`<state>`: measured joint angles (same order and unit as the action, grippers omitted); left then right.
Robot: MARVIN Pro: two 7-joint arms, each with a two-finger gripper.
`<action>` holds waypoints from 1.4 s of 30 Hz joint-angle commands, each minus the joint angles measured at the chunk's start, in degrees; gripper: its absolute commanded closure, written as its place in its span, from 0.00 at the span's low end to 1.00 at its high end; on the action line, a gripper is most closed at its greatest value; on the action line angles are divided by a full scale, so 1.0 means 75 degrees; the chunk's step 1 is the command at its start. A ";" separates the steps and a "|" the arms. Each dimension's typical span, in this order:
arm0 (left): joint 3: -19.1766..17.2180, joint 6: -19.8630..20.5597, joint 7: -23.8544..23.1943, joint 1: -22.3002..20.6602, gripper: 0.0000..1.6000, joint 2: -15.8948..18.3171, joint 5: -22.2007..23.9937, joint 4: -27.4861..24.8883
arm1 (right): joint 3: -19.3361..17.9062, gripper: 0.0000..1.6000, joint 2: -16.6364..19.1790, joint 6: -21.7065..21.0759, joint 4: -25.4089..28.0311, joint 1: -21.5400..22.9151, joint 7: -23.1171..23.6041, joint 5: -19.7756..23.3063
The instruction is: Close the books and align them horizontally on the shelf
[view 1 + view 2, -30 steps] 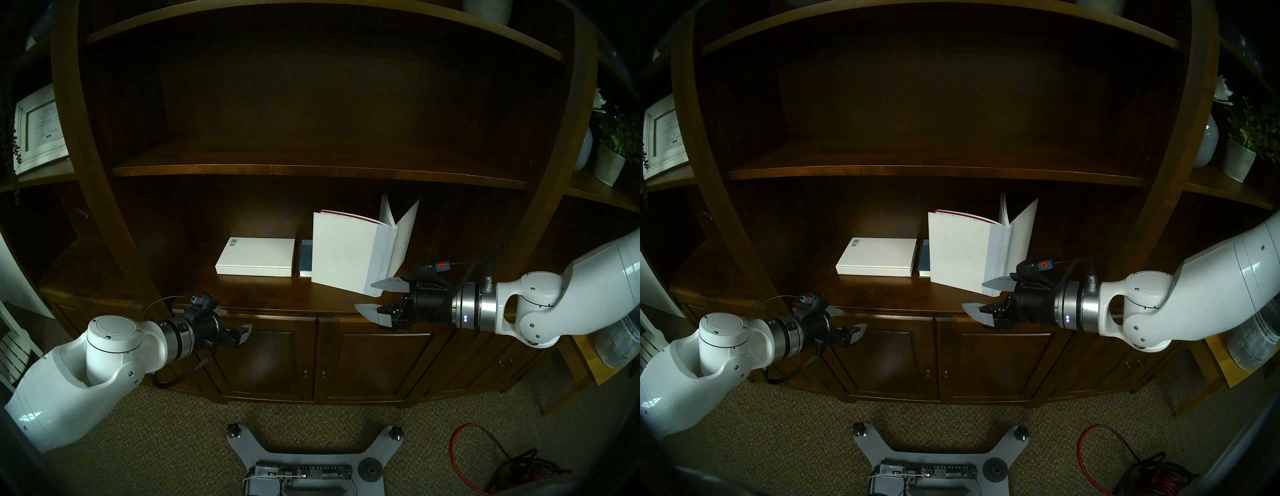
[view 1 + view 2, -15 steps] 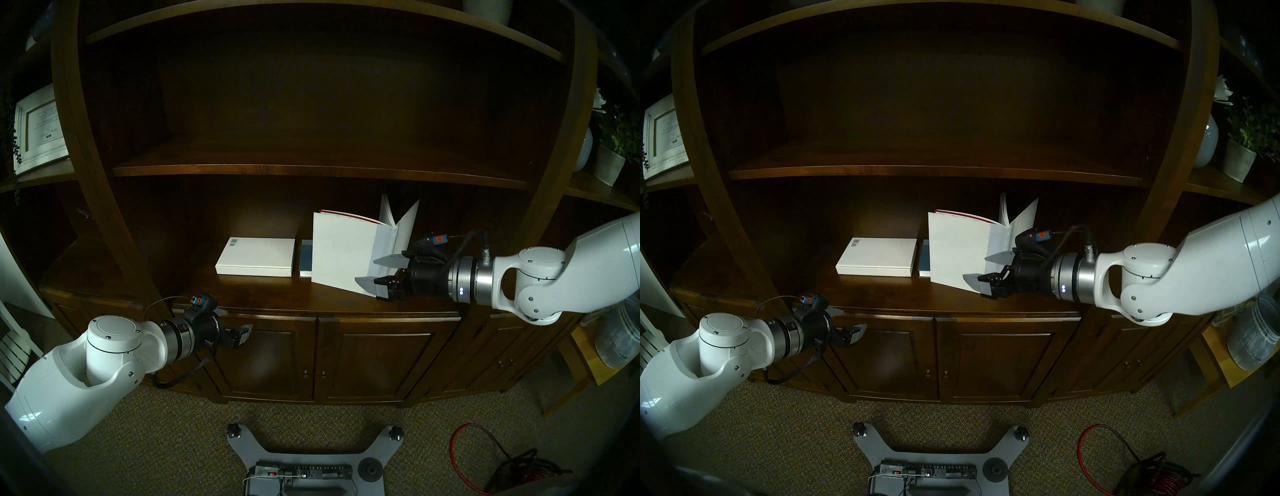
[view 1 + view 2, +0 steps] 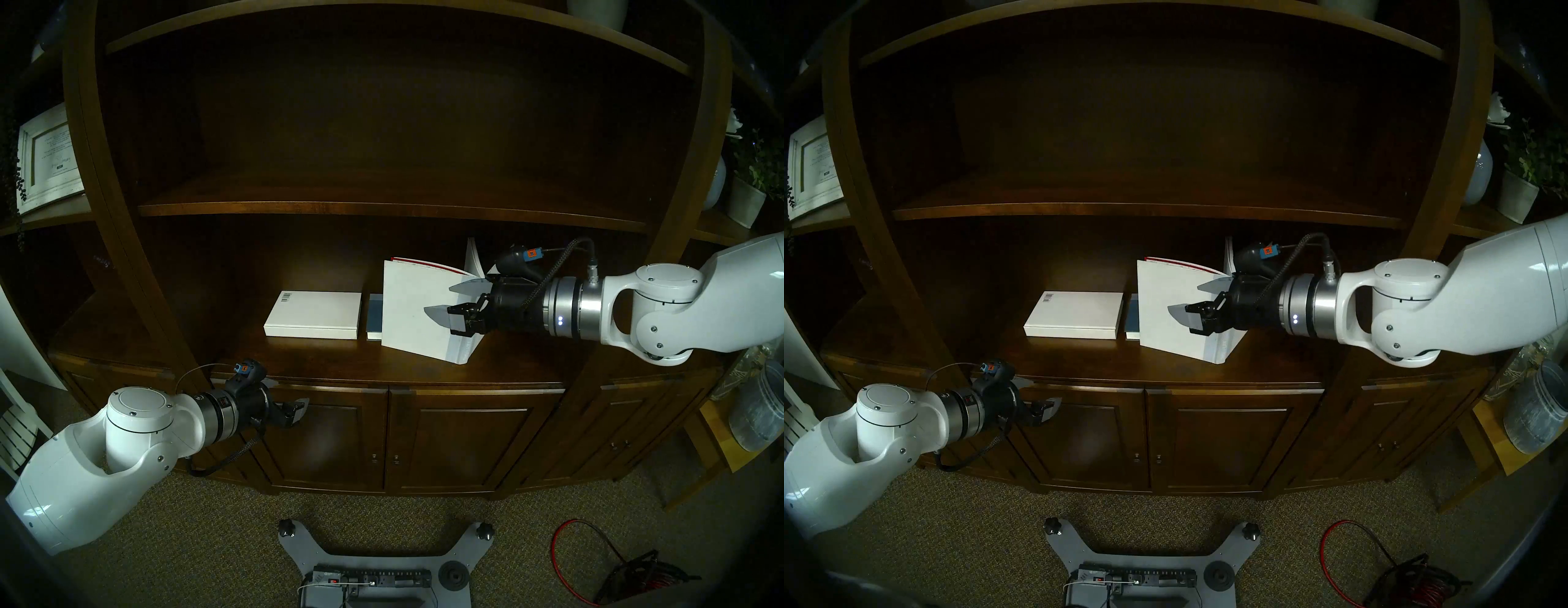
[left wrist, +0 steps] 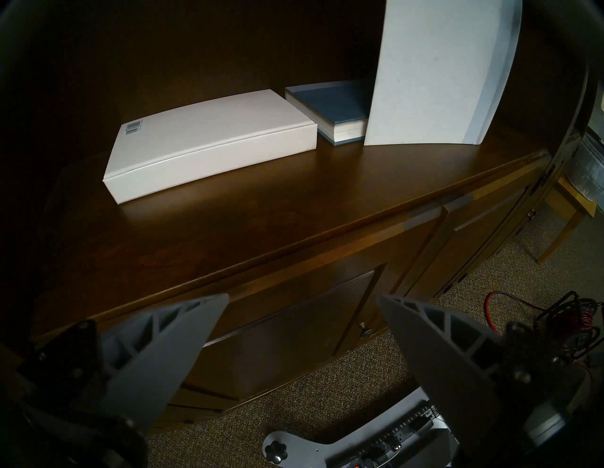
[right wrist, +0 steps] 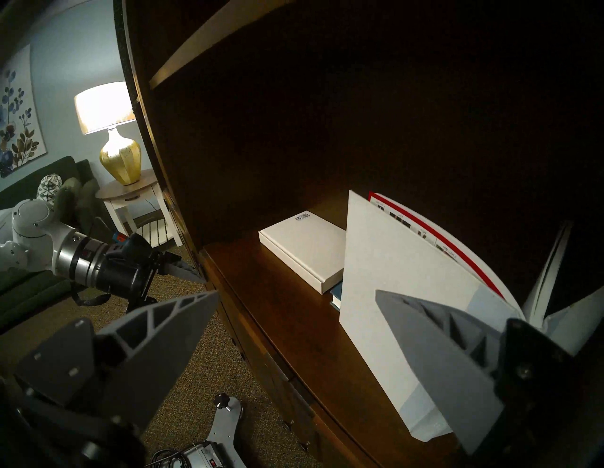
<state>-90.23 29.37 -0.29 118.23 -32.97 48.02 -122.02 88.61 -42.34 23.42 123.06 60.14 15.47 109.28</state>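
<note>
Upright, large white book (image 3: 418, 312) splayed open on shelf (image 3: 339, 361), spine frontward, right claw (image 3: 445, 299) spread wide, empty

Dim, shadowy fisheye views, dark rims; lit lamp (image 5: 104, 108) beyond bookcase.

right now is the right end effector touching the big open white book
Cannot tell. In the head view the right end effector overlaps the open white book; the right wrist view shows no clear gap or contact.

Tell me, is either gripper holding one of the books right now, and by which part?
Nothing is held. The right gripper is open in front of the open book; the left gripper is open, below the shelf.
</note>
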 commanded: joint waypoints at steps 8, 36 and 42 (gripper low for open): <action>-0.0100 -0.0058 0.0004 -0.0112 0.00 0.0002 0.0002 -0.0108 | 0.0163 0.00 -0.0330 -0.0283 0.0328 0.1271 -0.0221 -0.0168; -0.0110 -0.0065 0.0006 -0.0105 0.00 0.0000 0.0003 -0.0115 | -0.0154 0.00 -0.0390 -0.0766 -0.0307 0.0549 -0.0857 0.0591; -0.0110 -0.0065 0.0006 -0.0105 0.00 0.0000 0.0003 -0.0115 | -0.0396 0.00 -0.0447 -0.0702 -0.0496 0.0166 -0.0950 0.0659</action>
<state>-90.23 29.38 -0.28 118.25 -32.95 48.02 -122.02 88.73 -45.46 16.65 121.62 63.90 8.66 113.93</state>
